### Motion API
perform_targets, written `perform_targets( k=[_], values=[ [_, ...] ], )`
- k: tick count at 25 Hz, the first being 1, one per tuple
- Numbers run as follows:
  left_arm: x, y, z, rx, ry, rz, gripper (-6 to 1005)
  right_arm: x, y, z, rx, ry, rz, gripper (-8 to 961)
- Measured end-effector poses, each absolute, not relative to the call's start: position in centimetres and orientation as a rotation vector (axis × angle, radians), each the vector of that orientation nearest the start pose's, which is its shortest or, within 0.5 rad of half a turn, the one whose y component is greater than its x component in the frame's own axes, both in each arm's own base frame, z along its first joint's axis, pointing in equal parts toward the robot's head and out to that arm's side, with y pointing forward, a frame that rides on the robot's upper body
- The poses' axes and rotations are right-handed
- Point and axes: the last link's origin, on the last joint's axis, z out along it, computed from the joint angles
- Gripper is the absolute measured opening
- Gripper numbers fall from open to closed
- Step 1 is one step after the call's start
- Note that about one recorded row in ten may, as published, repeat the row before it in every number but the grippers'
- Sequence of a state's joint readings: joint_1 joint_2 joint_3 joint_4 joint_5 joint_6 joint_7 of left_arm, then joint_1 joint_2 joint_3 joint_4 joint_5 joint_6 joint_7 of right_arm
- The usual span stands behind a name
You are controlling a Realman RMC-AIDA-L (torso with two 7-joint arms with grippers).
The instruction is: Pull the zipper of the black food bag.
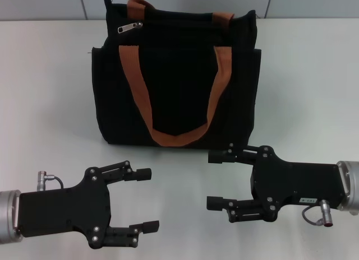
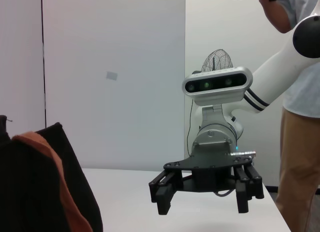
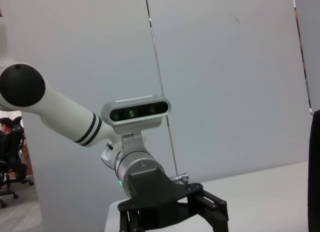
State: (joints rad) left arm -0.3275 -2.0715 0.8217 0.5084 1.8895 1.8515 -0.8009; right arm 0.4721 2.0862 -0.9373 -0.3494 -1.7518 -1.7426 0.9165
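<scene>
I can't read any text, brand or number from here. The only candidate is a small pale label [image 1: 308, 199] on the body of the right tool [image 1: 218, 179], and its print is too small to make out.

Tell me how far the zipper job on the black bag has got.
Nothing is done yet. The zipper sits at the left end of the black food bag, untouched. Nothing is in hand: the left claw and right claw are open above the table in front of the bag. Reaching, gripping and pulling all remain.
</scene>
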Motion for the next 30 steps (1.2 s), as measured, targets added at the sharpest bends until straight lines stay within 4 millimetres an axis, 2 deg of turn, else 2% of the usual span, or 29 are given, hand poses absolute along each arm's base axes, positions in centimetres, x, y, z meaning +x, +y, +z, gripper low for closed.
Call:
perform_targets(
  k=[11,17,22,24,27,30],
  values=[
    [-28.4,22.9,-1.9,-2.82,-0.091,-0.991,830,24.9,25.6,-5.5,-2.88,0.275,1.096,811],
    [-28.1,24.2,-0.6,-2.515,-0.092,-1.133,831,24.5,25.7,-5.8,-2.878,0.292,1.121,811],
    [-29.8,27.0,1.7,-2.117,-0.251,-1.123,831,24.2,25.5,-6.5,-2.88,0.282,1.142,811],
    [-30.8,29.0,2.5,-1.994,-0.33,-1.054,831,24.1,25.4,-6.8,-2.88,0.28,1.149,811],
    [-31.4,31.6,2.5,-1.965,-0.394,-0.941,831,24.1,25.4,-6.8,-2.878,0.279,1.152,811],
    [-31.3,33.8,1.5,-2.015,-0.423,-0.822,831,24.1,25.4,-6.8,-2.871,0.287,1.159,811]
  ],
)
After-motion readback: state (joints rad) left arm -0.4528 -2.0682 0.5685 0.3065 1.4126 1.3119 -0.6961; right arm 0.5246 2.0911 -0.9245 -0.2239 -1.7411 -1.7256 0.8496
